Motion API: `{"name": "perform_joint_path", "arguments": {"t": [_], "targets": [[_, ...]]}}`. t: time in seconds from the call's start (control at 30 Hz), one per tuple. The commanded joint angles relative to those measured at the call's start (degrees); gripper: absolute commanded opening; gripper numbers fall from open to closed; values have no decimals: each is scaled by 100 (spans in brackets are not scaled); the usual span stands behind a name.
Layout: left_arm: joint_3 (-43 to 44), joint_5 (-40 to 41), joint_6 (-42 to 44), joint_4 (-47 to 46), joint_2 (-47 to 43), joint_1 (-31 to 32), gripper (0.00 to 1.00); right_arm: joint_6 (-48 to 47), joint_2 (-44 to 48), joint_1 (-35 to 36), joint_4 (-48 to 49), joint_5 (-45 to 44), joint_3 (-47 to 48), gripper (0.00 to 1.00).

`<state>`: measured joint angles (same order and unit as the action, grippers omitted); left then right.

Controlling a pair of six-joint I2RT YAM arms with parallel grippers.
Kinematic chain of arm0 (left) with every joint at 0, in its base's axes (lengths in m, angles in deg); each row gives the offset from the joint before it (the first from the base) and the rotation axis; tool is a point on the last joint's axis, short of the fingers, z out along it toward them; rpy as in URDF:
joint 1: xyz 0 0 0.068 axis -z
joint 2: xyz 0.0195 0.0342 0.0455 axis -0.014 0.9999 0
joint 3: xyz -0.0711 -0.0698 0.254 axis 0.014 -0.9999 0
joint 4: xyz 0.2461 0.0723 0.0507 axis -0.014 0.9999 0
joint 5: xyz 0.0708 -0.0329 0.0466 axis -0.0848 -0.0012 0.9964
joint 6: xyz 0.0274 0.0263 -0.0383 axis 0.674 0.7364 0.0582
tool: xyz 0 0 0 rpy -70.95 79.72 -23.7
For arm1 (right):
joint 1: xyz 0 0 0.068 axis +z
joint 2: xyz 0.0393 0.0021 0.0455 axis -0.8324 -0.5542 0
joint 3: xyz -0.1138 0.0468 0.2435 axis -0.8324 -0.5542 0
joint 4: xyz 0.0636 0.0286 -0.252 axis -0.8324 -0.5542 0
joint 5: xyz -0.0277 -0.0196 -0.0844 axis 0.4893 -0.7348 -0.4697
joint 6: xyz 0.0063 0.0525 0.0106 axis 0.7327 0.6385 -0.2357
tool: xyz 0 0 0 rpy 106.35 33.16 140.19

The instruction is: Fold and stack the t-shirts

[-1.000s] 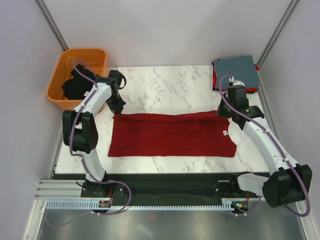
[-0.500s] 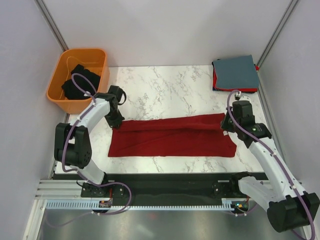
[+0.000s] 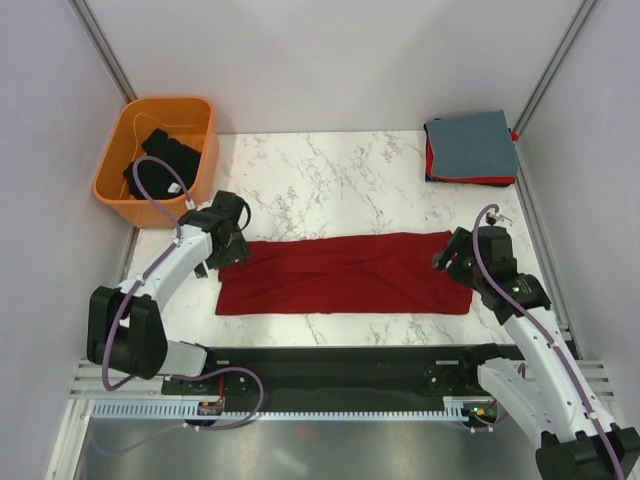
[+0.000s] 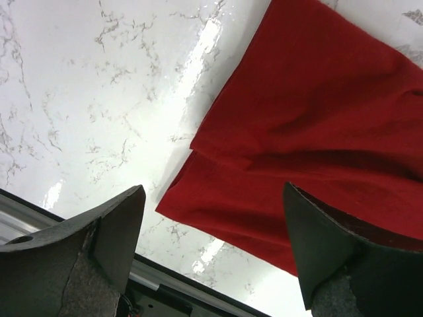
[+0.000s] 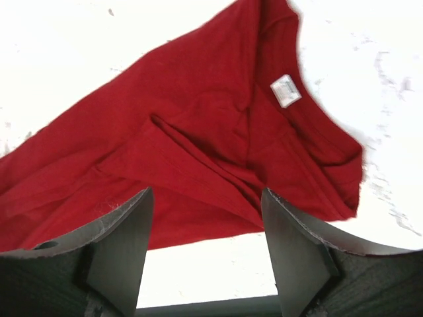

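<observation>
Left end effector [image 3: 226,252], right end effector [image 3: 446,260] hang released at 9 and 3 o'clock, dark red t-shirt [image 3: 340,275] halved for stacking.

The t-shirt [image 3: 345,272] was dark red with a white tag [image 5: 285,90]. The worktop [image 3: 330,170] was white, grey-veined marble. The basket [image 3: 125,208] was orange, the black shirt [image 3: 165,165] plain, and the folded shirts [image 3: 470,143] grey-blue over red.

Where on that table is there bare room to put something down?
Widest: bare marble table behind the dark red shirt, between orange basket and folded stack. A narrow strip along the shirt's near edge. Crowded: both shirt ends, under the left gripper and right gripper.
</observation>
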<state>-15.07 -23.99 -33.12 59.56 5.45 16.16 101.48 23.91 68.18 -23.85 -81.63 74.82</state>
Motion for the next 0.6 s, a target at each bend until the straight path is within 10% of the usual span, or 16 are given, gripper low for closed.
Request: {"name": "perform_joint_path", "arguments": {"t": [0.0, 0.57], "targets": [[213, 216, 336, -252, -52, 3, 90, 210, -471, 20, 589, 587, 21, 73], [1120, -672, 591, -735, 2181, 872, 84, 772, -3118, 477, 2023, 852, -436, 75]]}}
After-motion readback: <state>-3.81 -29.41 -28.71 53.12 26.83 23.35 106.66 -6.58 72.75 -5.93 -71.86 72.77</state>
